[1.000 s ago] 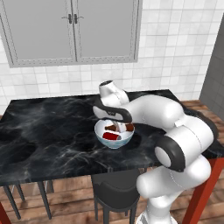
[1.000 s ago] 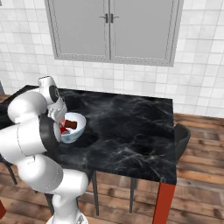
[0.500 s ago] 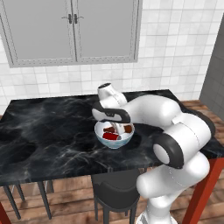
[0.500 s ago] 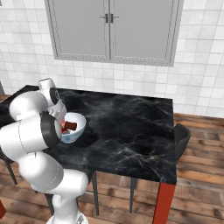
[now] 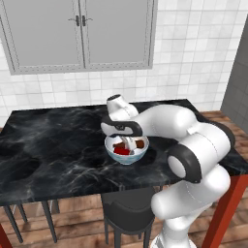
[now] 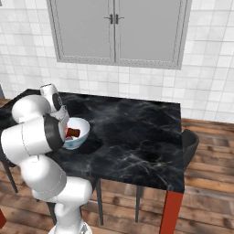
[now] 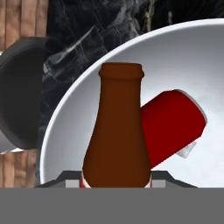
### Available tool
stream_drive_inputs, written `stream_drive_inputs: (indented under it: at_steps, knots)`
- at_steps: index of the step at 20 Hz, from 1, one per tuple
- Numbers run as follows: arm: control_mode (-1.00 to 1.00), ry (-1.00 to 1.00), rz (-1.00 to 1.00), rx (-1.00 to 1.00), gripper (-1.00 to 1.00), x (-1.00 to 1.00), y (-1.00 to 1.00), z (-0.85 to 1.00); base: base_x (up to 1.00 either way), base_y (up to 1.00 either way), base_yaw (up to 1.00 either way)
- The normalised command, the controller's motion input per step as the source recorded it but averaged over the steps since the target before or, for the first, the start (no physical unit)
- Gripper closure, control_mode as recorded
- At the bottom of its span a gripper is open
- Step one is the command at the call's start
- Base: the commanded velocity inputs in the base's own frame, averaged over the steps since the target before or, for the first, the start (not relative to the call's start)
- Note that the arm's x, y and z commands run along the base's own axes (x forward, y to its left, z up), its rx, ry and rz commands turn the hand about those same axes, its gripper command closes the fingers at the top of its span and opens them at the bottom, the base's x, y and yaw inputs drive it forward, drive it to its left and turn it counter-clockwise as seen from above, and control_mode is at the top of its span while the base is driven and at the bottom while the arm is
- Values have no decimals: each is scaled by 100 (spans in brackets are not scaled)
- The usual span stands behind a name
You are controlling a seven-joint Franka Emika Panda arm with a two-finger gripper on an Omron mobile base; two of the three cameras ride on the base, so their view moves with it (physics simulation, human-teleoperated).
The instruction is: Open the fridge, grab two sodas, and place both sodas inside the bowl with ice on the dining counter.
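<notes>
The white bowl with ice point(image 5: 131, 159) stands on the black marble dining counter point(image 5: 53, 145). My gripper point(image 5: 127, 143) reaches down into it, shut on the dark-brown soda bottle point(image 7: 116, 131). In the hand view the bottle rises between my fingertips point(image 7: 69, 176) over the bowl's pale inside point(image 7: 188, 57). The red soda can point(image 7: 173, 127) lies tilted in the bowl just beside the bottle, on the ice. From the right base view the bowl point(image 6: 85, 131) shows a brown and red patch inside, half hidden by my arm. The fridge's doors are out of view.
A dark round stool point(image 5: 127, 215) stands under the counter's near edge, below the bowl. Grey wall cabinets point(image 5: 80, 34) hang on the white tiled wall behind. A tall grey panel point(image 5: 238, 72) rises at the right edge. A red counter leg point(image 6: 171, 212) stands at the front right.
The hand has sunk a little and drifted slightly left over the bowl, still holding the bottle. The bowl and can have stayed put.
</notes>
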Motion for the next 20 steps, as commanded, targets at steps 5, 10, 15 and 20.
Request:
stream_drive_inputs:
  at_steps: [5,10,15,20]
  knots:
    - [-100,0,1,0,100,4,0,-9,0,0,0]
    - [-100,0,1,0,-100,1,0,-8,0,0,0]
    - [-100,-1,1,0,-100,-3,0,0,0,0,0]
    - [-100,-3,2,0,-100,-6,0,5,0,0,0]
